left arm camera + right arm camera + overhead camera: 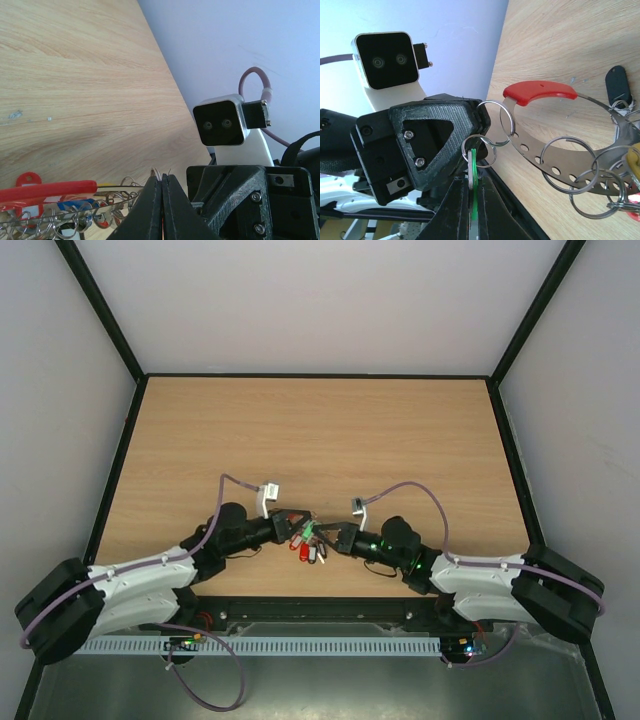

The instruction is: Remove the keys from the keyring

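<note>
The keyring is a thin silvery band with a red sleeve [540, 92], held well above the table between the two arms; it also shows in the left wrist view [50, 192]. The keys [309, 546] hang from it on small split rings, with red, blue, black and yellow heads. My left gripper [296, 526] is shut on one end of the keyring, its jaws pressed together in the left wrist view [162, 181]. My right gripper [328, 536] is shut on a green-headed key [474, 167], whose split ring [480, 150] links to another ring on the band.
The wooden table [320, 440] is bordered by black edges and grey walls. The right wrist camera [220, 122] faces my left gripper closely, and the left wrist camera [385, 60] shows in the right wrist view. The table's near edge lies nearer to me than both grippers.
</note>
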Controlling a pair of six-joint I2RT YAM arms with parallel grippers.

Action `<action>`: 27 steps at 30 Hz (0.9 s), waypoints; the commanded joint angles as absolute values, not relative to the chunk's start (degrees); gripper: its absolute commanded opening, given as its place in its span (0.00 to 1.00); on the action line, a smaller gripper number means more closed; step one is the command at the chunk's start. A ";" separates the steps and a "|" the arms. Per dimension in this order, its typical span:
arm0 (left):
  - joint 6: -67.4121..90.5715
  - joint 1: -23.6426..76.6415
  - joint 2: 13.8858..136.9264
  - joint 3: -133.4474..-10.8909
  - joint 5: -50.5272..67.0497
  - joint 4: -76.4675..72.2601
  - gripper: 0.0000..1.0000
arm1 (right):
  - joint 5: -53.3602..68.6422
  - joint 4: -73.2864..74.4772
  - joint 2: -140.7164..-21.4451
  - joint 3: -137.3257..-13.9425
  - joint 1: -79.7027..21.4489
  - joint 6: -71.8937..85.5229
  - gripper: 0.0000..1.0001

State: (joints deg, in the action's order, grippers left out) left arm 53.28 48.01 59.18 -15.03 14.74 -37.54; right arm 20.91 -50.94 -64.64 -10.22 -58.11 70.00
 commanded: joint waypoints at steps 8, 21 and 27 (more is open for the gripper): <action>49.30 48.36 55.99 -14.01 10.28 -38.06 0.02 | 18.00 -50.87 -58.75 -11.22 -58.54 72.59 0.02; 47.79 48.27 53.00 -16.02 9.91 -32.54 0.02 | 13.80 -40.01 -51.57 -9.48 -58.45 69.87 0.02; 46.97 48.24 53.19 -18.69 12.62 -28.41 0.02 | 13.69 -39.84 -52.01 -7.86 -58.45 69.48 0.02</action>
State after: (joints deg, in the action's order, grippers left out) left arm 48.45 48.47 53.65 -15.81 11.14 -31.40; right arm 14.74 -39.59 -52.45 -8.91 -58.15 70.57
